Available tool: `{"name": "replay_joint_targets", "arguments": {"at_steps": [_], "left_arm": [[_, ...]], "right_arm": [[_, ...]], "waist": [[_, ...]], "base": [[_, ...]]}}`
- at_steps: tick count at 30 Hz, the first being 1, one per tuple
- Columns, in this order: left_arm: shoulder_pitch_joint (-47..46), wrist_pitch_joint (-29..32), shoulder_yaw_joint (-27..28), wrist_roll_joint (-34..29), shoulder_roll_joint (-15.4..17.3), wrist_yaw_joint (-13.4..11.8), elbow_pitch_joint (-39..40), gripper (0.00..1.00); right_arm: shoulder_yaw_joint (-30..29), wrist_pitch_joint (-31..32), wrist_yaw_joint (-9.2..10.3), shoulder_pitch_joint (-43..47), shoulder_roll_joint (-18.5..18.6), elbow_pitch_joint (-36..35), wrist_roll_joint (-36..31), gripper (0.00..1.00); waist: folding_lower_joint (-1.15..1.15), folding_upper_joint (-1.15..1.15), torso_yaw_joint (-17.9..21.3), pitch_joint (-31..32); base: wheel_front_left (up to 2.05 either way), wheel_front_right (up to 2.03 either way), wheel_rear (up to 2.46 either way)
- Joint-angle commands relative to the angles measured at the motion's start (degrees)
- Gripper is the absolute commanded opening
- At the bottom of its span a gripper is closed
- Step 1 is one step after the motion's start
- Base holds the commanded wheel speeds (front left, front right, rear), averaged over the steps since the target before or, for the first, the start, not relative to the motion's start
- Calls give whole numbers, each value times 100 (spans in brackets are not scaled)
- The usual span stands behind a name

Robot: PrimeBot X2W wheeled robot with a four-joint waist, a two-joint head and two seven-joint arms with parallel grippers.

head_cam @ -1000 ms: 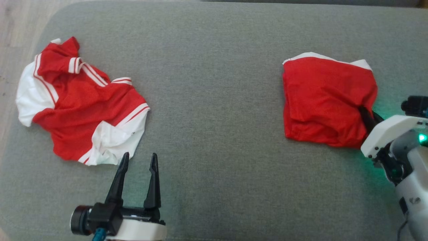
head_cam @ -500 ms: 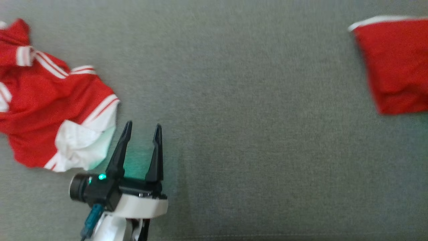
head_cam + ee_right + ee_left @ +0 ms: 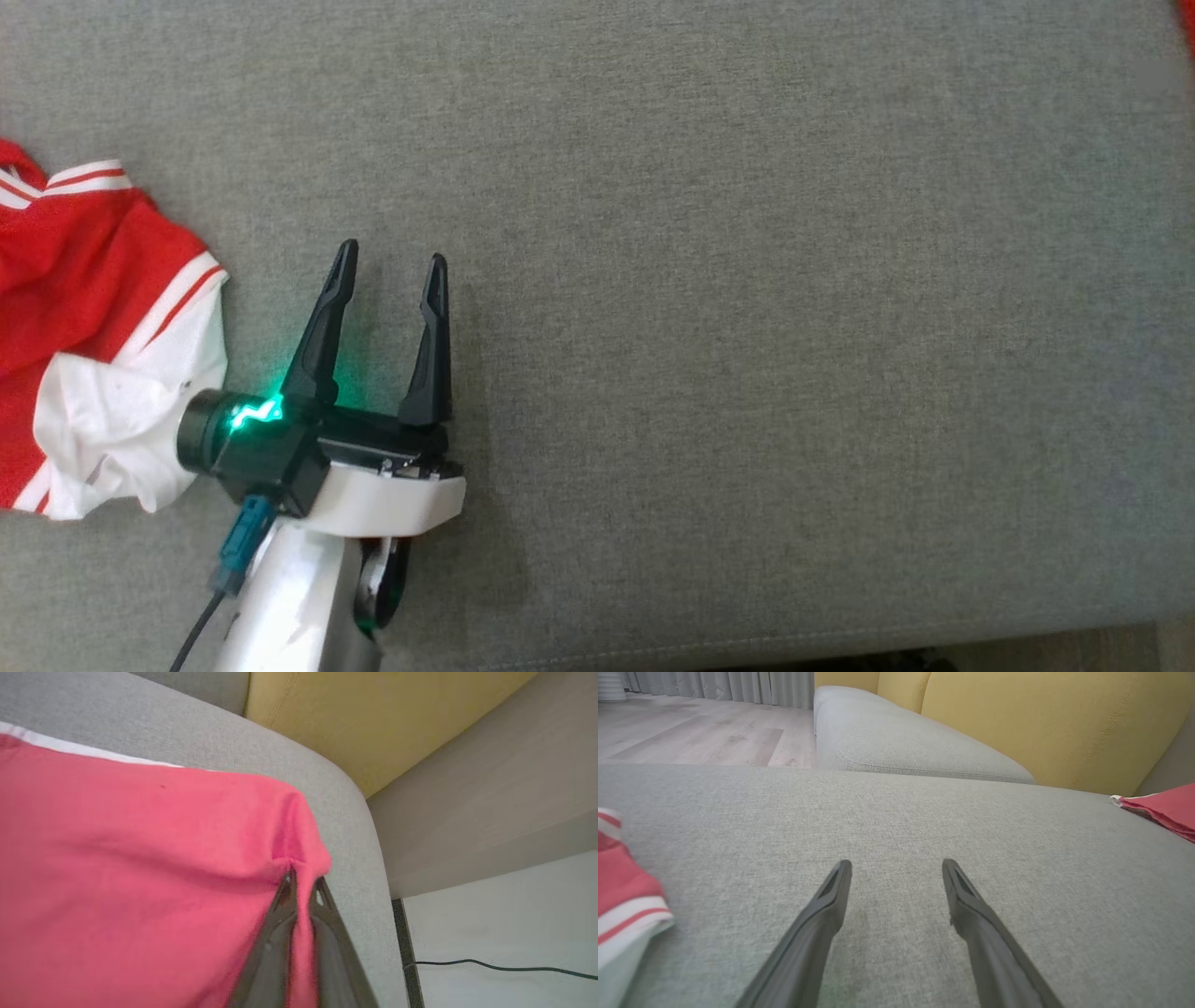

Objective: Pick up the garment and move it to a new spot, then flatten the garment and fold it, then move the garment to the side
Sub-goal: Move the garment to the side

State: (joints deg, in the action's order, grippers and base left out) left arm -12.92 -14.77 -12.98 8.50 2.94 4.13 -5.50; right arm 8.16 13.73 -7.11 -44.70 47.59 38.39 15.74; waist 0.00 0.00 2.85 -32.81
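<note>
Your right claw (image 3: 303, 879) is clamped narrow on a pinch of the folded red garment (image 3: 140, 858). Its fingertips are buried in the fold, so you cannot see how much cloth they hold. The garment lies at the right end of the grey cushion (image 3: 747, 280), with the pinched corner close to the cushion's rounded corner. The right wrist view cuts off the garment's left and lower parts, leaving a white hem strip visible along its far edge. From the left wrist view you get just one red corner of it, at the cushion's far right.

Your left claw (image 3: 392, 252) stands wide with nothing between its fingers, low over the cushion's left half, and you cannot tell whether the tips touch the fabric. A crumpled red-and-white jersey (image 3: 93, 280) lies at the cushion's left end, cut off by the head view's left edge. The claw's dark camera housing overlaps the jersey's white hem there, and contact is unclear.

The middle of the cushion is broad open fabric between the two garments. Its front seam (image 3: 747, 644) runs along the bottom of the head view. Beyond the cushion's far edge sit a second grey cushion (image 3: 901, 742), a yellow backrest (image 3: 1041, 723) and wood floor (image 3: 691, 728). Past the cushion's right corner, a dark cable (image 3: 490, 966) lies on a pale surface.
</note>
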Motion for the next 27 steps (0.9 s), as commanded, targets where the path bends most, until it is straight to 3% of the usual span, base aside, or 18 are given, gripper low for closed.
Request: {"name": "replay_joint_targets", "arguments": {"at_steps": [1, 4, 5, 6, 7, 10, 13, 19, 27], "left_arm": [[-61, -23, 163, -62, -6, 32, 51, 100], [-55, -23, 195, -67, -6, 60, 29, 100], [-47, -23, 201, -73, -6, 65, 25, 100], [-37, -23, 206, -73, -6, 65, 24, 100], [-24, -23, 208, -66, -6, 63, 24, 100], [35, -23, 212, -38, -6, 35, 11, 100], [158, -23, 258, -45, -6, -32, 1, 100], [573, -23, 414, -31, -6, -275, -119, 100], [1280, -23, 723, 339, -6, -682, -415, 100]], "right_arm": [[-118, 48, -37, 222, 212, -179, -98, 0], [-426, 209, -37, 373, 105, -316, -433, 1], [-542, 278, -37, 419, 54, -359, -537, 7], [-647, 338, -37, 468, -5, -412, -638, 29], [-765, 370, -37, 507, -69, -479, -755, 100], [-1001, 326, -37, 651, -321, -763, -1123, 100], [-1166, 71, -37, 758, -802, -1108, -1406, 100], [-1094, -930, -37, 1411, -2249, -1520, -1517, 100], [-338, -2605, -37, 2535, -3652, -694, -975, 100]], "waist": [[0, 0, -1, 17], [0, 0, -27, 69], [0, 0, -41, 91], [0, 0, -56, 121], [0, 0, -72, 156], [0, 0, -108, 335], [0, 0, -90, 642], [0, 0, -13, 1649], [0, 0, 53, 3114]], "base": [[0, 0, 0], [0, 0, 0], [0, 0, 0], [0, 0, 0], [0, 0, 0], [0, 0, 0], [0, 0, 0], [0, 0, 0], [0, 0, 0]]}}
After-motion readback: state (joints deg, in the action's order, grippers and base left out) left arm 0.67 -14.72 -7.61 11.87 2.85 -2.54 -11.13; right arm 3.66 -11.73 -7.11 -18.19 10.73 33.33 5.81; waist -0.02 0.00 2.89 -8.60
